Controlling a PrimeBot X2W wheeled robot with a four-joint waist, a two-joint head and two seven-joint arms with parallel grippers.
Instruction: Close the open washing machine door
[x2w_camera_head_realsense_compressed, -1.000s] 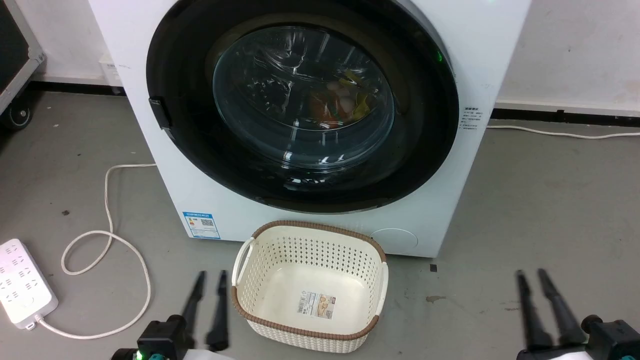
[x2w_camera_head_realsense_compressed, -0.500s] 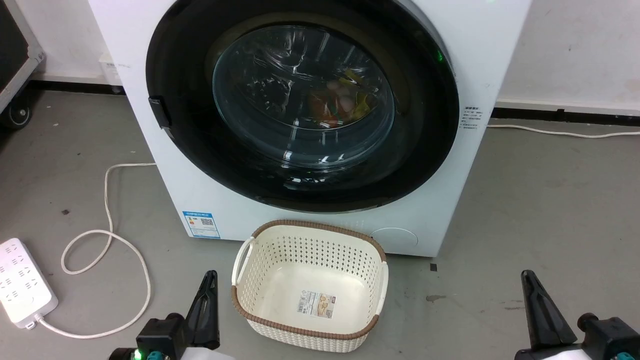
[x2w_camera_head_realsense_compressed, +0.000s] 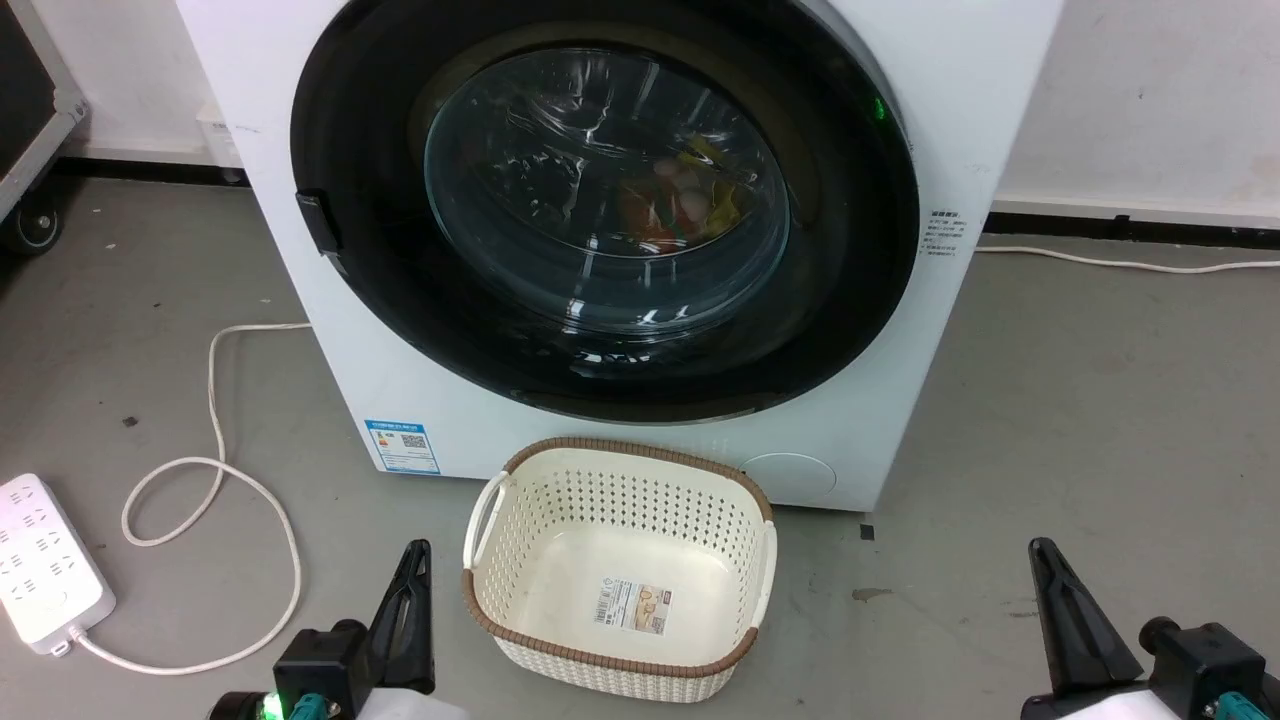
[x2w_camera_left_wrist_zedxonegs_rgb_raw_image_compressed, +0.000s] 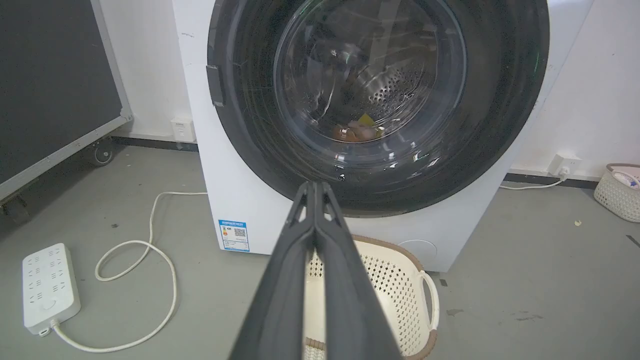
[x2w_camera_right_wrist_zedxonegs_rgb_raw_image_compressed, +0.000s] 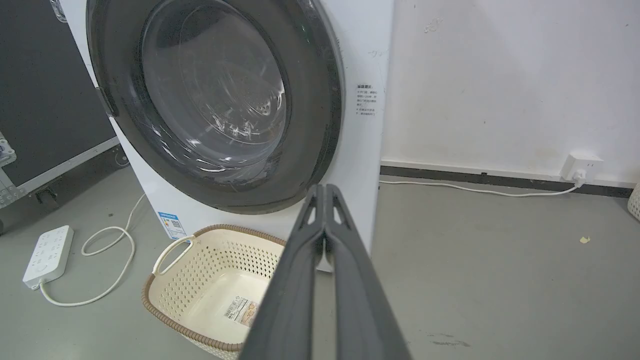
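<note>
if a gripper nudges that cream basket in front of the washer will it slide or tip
Probably slides: the basket is empty and perforated, so likely light, and the grey floor looks smooth. It sits low and wide, so tipping seems unlikely. The plastic walls look stiff rather than floppy.

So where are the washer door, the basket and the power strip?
Washer door (x2w_camera_head_realsense_compressed: 605, 190), head view, middle of its glass window.
Basket (x2w_camera_head_realsense_compressed: 620, 495), head view, perforated far wall.
Power strip (x2w_camera_head_realsense_compressed: 45, 565), head view, white top.

The washing machine (x2w_camera_head_realsense_compressed: 960, 120) occupied the upper centre of the frame; a basket (x2w_camera_head_realsense_compressed: 640, 448) sat directly below it, a power strip (x2w_camera_head_realsense_compressed: 45, 565) at lower left.
</note>
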